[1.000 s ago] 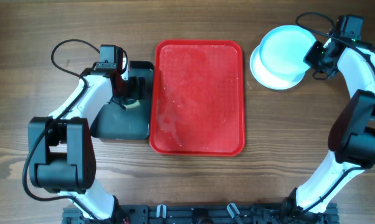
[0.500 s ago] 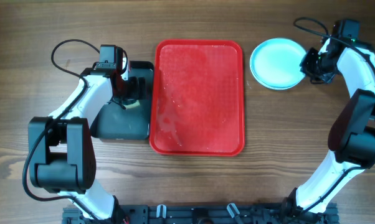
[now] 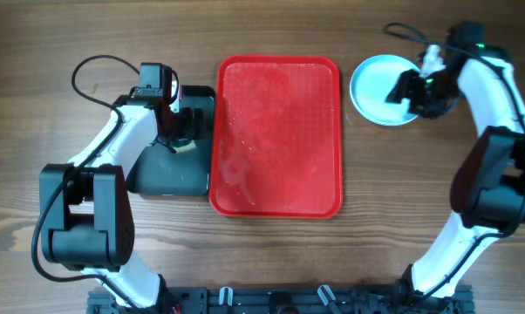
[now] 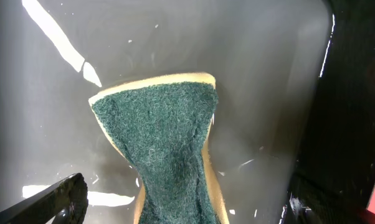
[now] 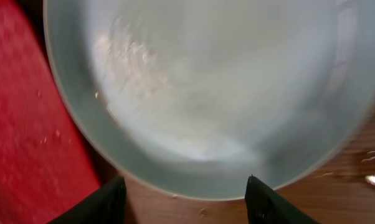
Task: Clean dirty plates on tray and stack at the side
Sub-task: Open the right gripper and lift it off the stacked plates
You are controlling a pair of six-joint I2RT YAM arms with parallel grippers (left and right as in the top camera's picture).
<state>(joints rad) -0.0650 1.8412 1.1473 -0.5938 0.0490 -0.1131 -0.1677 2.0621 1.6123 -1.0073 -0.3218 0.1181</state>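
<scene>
The right tool [image 5: 184, 190], parted and empty, hovers at the rim of the pale-blue plate [image 3: 374, 87], which lies on the bench [image 3: 419, 192] just right of the red tray [image 3: 276, 135]. Its forearm is angled inward. The left tool [image 4: 187, 200] gapes over a sponge [image 4: 162, 143] in the black tray [image 3: 171, 173].

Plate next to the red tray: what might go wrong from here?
1. The right gripper hangs open just over the rim of the pale blue plate; lifting away carelessly could catch and drag it.
2. The plate lies close to a corner of the red tray, so a nudge might push it against the tray's rim.
3. Faint specks show on the plate, so it may not be fully clean.
</scene>
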